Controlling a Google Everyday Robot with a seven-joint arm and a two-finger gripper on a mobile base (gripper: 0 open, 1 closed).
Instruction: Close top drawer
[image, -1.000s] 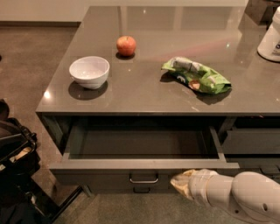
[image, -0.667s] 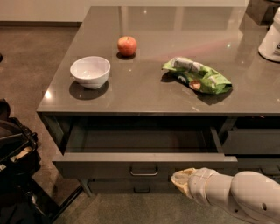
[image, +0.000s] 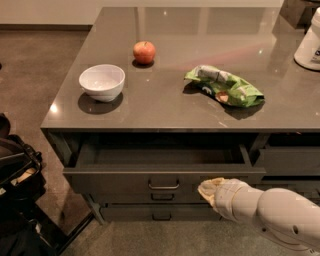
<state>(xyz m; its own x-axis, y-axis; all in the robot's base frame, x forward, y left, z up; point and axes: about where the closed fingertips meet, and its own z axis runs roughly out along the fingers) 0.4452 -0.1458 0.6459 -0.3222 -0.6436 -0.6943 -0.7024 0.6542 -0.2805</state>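
The top drawer (image: 120, 181) is a wide dark grey drawer under the counter, pulled partly out, with a small metal loop handle (image: 163, 186) at the middle of its front. Its inside looks empty. My gripper (image: 209, 189) comes in from the lower right on a white arm and sits against the drawer front, right of the handle.
The grey counter (image: 165, 105) holds a white bowl (image: 102, 82), a red apple (image: 144, 52), a green chip bag (image: 225, 87) and a white container (image: 309, 42) at the far right. Lower drawers (image: 160, 209) sit beneath. Dark equipment (image: 17, 175) stands at the left.
The top drawer has slid further in under the counter, showing less of its inside. My gripper has moved forward with its front.
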